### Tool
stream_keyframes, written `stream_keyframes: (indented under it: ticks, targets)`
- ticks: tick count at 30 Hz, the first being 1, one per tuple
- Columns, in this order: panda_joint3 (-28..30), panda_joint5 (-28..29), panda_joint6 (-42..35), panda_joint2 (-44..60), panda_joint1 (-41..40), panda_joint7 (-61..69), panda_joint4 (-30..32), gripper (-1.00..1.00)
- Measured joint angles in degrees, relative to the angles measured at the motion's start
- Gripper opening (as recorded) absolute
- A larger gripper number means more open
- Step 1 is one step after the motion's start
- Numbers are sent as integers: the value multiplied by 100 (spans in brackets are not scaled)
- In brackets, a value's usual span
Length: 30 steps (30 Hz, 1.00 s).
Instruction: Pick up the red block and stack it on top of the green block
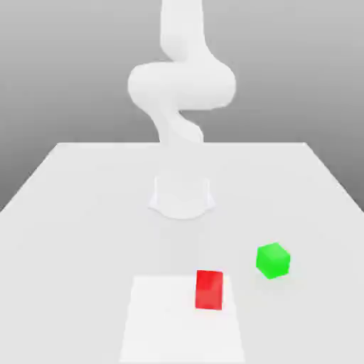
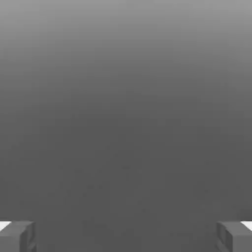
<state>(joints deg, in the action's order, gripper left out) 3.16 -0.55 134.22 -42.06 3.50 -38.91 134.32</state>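
Nearest the exterior camera sits the red block point(image 1: 209, 289), resting on the pale counter point(image 1: 85, 206) at the edge of a slightly brighter rectangular patch point(image 1: 163, 320). It reads as a small, plain cube, matte and bright red, its front face turned almost square to that view, with no long axis to favour, so either pair of opposite faces looks equally good for a grasp. Just beside it, toward the exterior view's right and a little farther back, is the green block point(image 1: 273, 260), the same size, matte green, turned so a corner points forward; the two cubes are near each other but apart. The white arm point(image 1: 181, 85) rises at the far side of the counter, well behind both blocks, so the red block lies out in front of it, toward the camera. In the hand view the fingers point(image 2: 17, 236) stand wide apart with nothing between them, against a plain grey background. My judgement is that the coming move turns on carrying the hand forward and down over the red block before any closing; nothing is held yet.
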Motion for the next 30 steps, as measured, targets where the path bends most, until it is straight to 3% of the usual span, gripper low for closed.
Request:
stream_keyframes:
  ticks: [15,22,26,30]
  targets:
    - [1324,-411,1448,2377,1753,4229,1524,0]
    - [1505,-349,2126,3421,2186,5991,2231,0]
    - [1513,45,2515,3940,2253,6746,2636,0]
    - [1486,-81,2843,4342,2285,7097,2651,0]
